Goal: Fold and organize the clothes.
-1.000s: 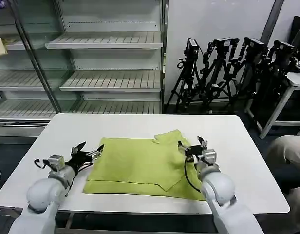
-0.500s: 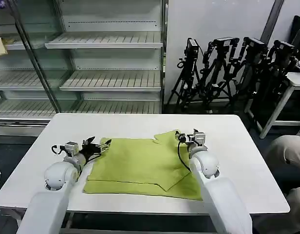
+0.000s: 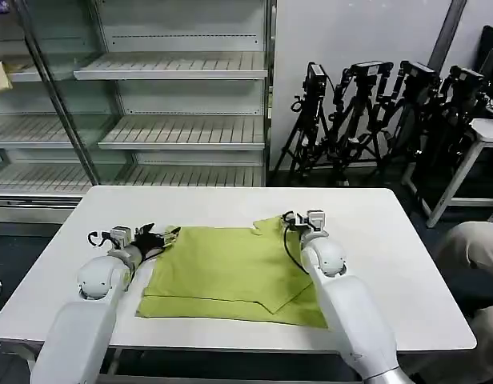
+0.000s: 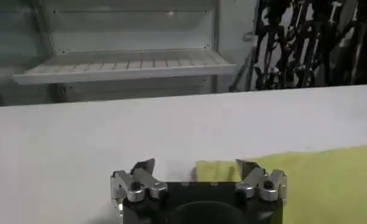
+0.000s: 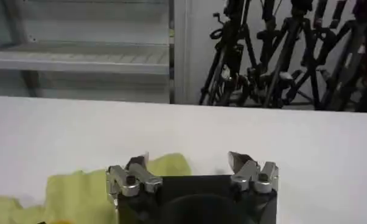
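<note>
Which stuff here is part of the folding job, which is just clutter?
Job:
T-shirt, flat on the white table
left tool, open at its far-left corner
right tool, open at its far-right corner

Clutter:
shelving
tripods

Both arms are chunky glossy white shells, rounded at the joints like big smooth balls. The left gripper (image 3: pixel 154 237) is dark, with thin black fingers (image 3: pixel 173 233) and a small grey block at the wrist with a looping black cable. The right gripper (image 5: pixel 192 165) is a black housing with silver metal fingers (image 5: pixel 243 162) held by round screws. A black cable curls along its wrist too.
</note>
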